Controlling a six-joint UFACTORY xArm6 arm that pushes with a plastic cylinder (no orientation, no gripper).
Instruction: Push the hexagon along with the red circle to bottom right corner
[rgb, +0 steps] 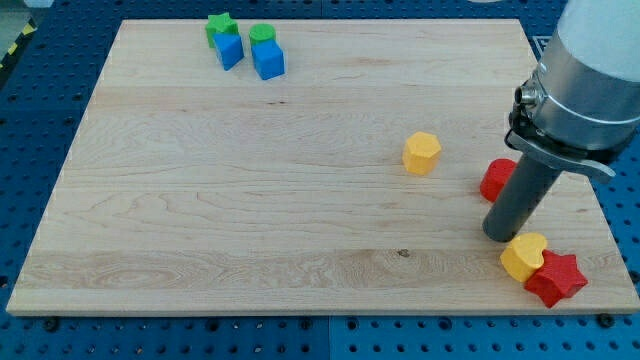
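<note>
A yellow hexagon (422, 153) lies right of the board's middle. A red circle (494, 180) lies to its right, partly hidden behind my rod. My tip (498, 233) rests on the board just below the red circle and right of and below the hexagon, touching neither that I can tell. A yellow heart-shaped block (523, 256) sits just below-right of the tip, and a red star (556, 279) touches it near the bottom right corner.
At the view's top left stand a green star-like block (220, 25), a blue block (230, 50), a green circle (262, 35) and a blue cube (268, 62). The wooden board (200, 200) ends close to the red star.
</note>
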